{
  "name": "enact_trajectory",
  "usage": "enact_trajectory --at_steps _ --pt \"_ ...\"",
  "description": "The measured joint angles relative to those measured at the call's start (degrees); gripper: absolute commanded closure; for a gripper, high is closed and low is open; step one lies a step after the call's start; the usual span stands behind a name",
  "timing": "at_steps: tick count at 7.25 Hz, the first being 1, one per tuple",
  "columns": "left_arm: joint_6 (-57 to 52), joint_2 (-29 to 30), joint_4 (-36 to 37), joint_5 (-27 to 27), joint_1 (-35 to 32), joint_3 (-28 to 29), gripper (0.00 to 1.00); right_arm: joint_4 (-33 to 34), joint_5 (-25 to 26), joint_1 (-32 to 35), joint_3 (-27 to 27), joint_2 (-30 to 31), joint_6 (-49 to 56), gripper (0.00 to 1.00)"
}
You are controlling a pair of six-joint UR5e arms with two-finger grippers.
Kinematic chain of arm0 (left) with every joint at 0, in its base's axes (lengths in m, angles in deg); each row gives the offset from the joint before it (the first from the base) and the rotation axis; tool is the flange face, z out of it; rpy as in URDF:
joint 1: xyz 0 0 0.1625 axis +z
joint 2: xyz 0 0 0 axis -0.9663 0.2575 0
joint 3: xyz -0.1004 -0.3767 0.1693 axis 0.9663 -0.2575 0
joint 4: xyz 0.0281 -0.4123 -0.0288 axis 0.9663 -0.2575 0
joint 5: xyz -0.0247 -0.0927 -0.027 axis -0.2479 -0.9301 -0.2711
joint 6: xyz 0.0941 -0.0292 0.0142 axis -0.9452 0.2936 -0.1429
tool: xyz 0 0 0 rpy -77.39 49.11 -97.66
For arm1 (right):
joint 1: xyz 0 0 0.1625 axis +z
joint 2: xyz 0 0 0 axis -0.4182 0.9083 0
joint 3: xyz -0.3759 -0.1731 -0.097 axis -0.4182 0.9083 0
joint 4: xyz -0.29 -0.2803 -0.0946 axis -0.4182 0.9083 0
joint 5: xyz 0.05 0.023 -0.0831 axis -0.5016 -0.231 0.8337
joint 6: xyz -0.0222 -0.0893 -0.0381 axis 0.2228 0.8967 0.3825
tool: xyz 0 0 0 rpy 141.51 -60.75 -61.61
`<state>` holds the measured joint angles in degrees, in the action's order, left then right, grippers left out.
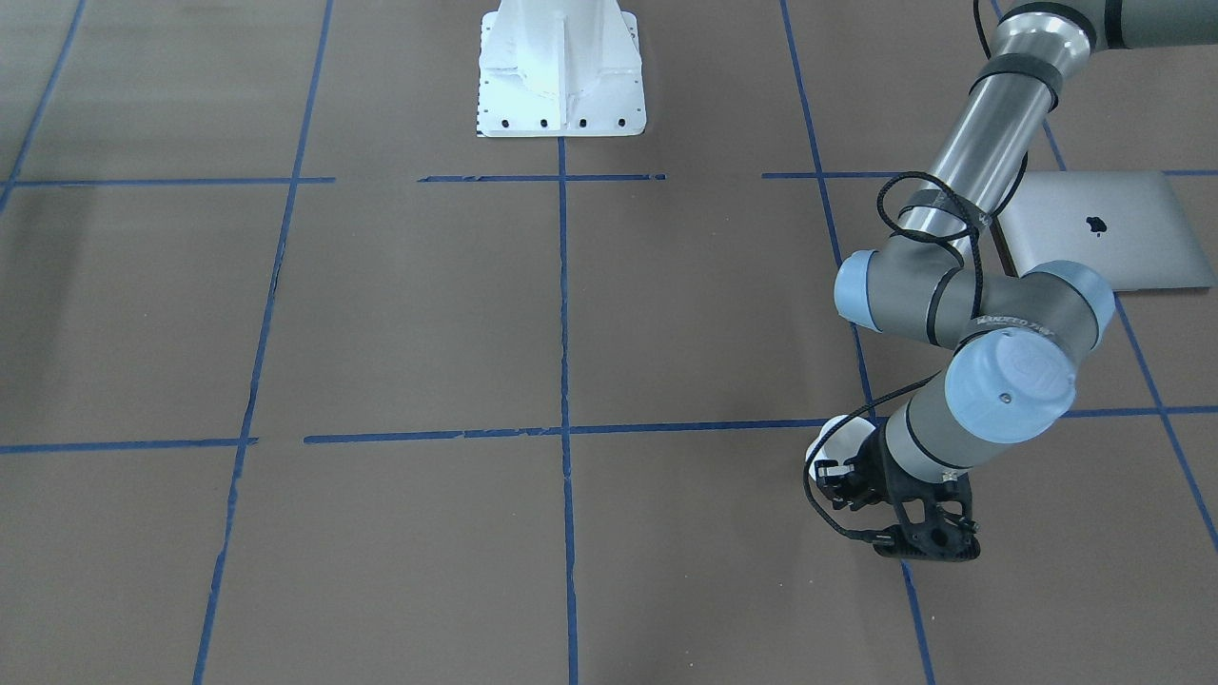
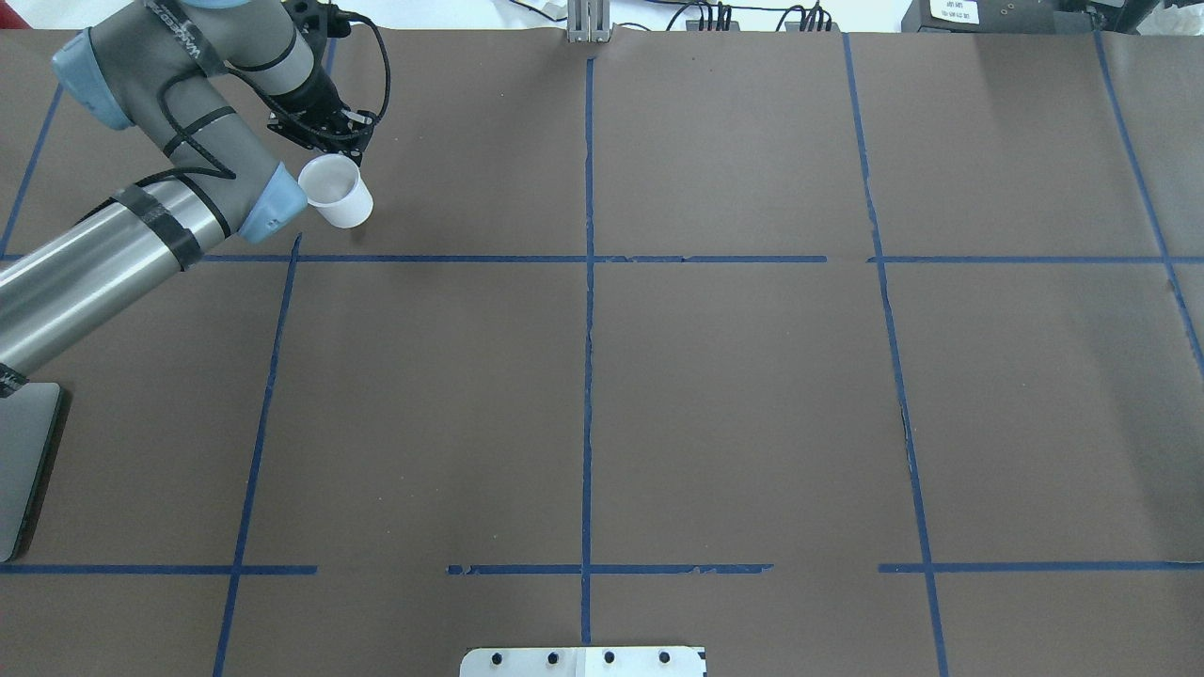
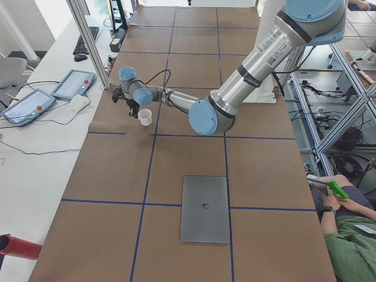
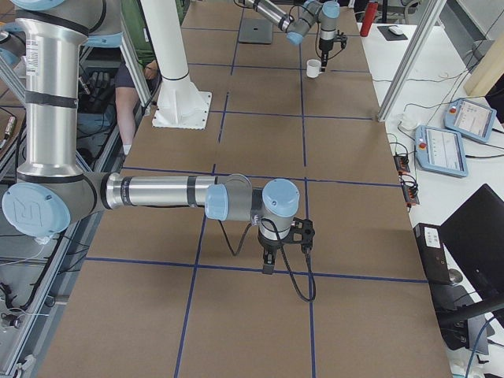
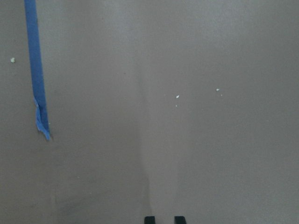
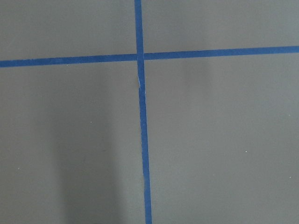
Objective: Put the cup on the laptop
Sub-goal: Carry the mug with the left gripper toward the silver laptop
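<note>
The cup point(image 2: 337, 191), smooth, white and tapered under a wide round rim, is held over the matte brown surface point(image 2: 734, 404) by our left hand point(image 5: 164, 219). We cannot make out its handle, and from the front the arm hides most of it. The hand's dark fingertips point(image 5: 149, 220) sit close together and grip the cup. The laptop point(image 1: 1104, 228), flat silver-grey with rounded corners, lies well apart, one corner behind the arm. Our right hand point(image 4: 283, 248) is above the surface, but we cannot tell whether it stands open or closed.
</note>
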<state>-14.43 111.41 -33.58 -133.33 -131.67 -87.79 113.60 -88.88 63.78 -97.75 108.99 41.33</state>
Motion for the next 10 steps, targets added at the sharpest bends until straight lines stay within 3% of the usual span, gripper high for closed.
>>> enact_trajectory --at_steps 2,4,7,10 --pt "-4.38 -2.21 8.6 -0.69 -3.15 -7.46 1.0 0.0 0.0 0.0 0.0 0.0 0.04 0.0" --pt "-6.76 -9.45 14.84 -1.0 -6.6 -18.97 1.0 0.0 0.0 0.0 0.0 0.0 0.05 0.0" --pt "-8.07 -25.48 22.04 -1.61 -10.6 -35.94 1.0 0.0 0.0 0.0 0.0 0.0 0.05 0.0" --pt "-14.1 -42.93 22.54 -2.3 -15.09 -45.63 1.0 0.0 0.0 0.0 0.0 0.0 0.05 0.0"
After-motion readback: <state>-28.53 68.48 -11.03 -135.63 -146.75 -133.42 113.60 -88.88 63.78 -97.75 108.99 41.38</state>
